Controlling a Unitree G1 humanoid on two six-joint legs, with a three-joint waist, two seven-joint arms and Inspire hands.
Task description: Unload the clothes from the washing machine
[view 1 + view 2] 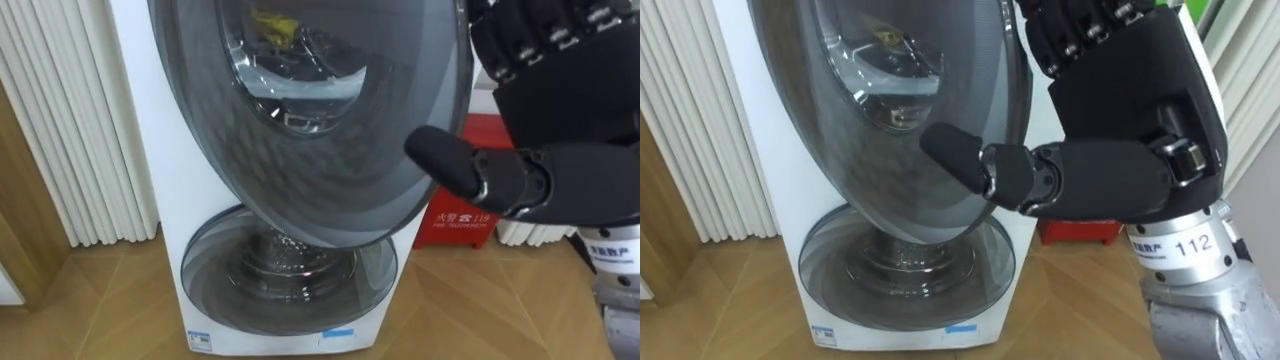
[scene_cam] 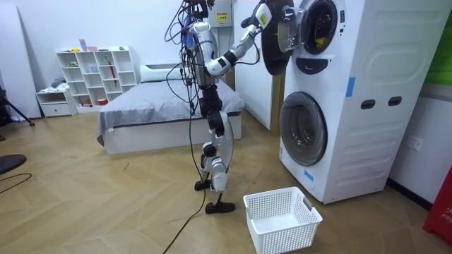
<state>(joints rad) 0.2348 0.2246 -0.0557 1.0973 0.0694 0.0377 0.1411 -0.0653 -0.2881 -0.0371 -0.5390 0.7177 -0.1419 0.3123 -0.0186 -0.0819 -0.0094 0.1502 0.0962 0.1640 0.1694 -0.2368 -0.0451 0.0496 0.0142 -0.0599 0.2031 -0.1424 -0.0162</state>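
Observation:
A white stacked washing machine (image 2: 367,92) stands before me. Its upper round door (image 1: 300,150) with dark glass is swung out towards me. A yellow cloth (image 1: 275,25) shows through the glass in the upper drum, and it also shows in the room view as a yellow cloth (image 2: 319,42) inside the open drum. My right hand (image 1: 1130,110) is raised at the door's right edge. Its thumb lies straight against the door's face and its fingers point up past the top of the picture. It holds no cloth.
The lower round door (image 1: 290,270) is closed. A white laundry basket (image 2: 282,219) stands on the wooden floor before the machine. A red box (image 1: 465,215) sits at the machine's right, white slats (image 1: 70,130) at its left. A bed (image 2: 162,113) and a shelf (image 2: 95,74) are behind me.

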